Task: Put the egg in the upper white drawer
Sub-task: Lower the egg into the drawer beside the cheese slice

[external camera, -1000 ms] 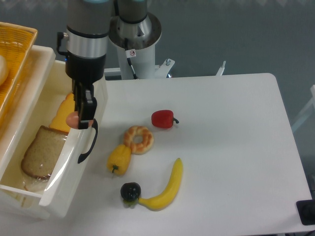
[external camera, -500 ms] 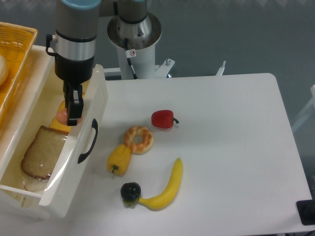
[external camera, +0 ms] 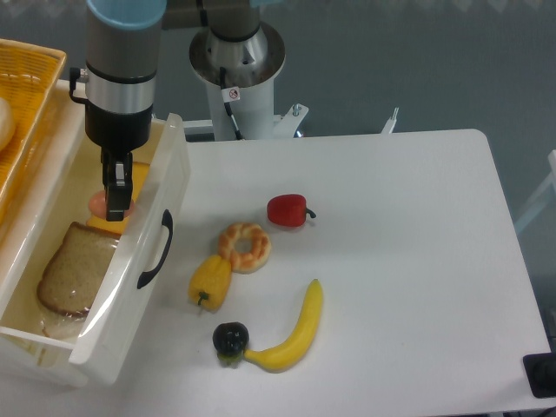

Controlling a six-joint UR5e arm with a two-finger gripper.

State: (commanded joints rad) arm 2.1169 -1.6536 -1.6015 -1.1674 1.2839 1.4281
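Nearest on the bench [external camera: 408, 261]: banana [external camera: 295, 334] lying with a dark round fruit [external camera: 230, 338] touching its stem end. Behind them, yellow pepper [external camera: 209, 281], donut [external camera: 245, 245], red pepper [external camera: 288, 209]. Upper white drawer [external camera: 161, 195] standing open at left, bread slice [external camera: 71, 268] lying inside. Fingers [external camera: 115, 187] reaching down into the drawer, gripping the egg [external camera: 100, 204] just above a yellow item past the bread. Orange wicker basket [external camera: 26, 95] sitting far left
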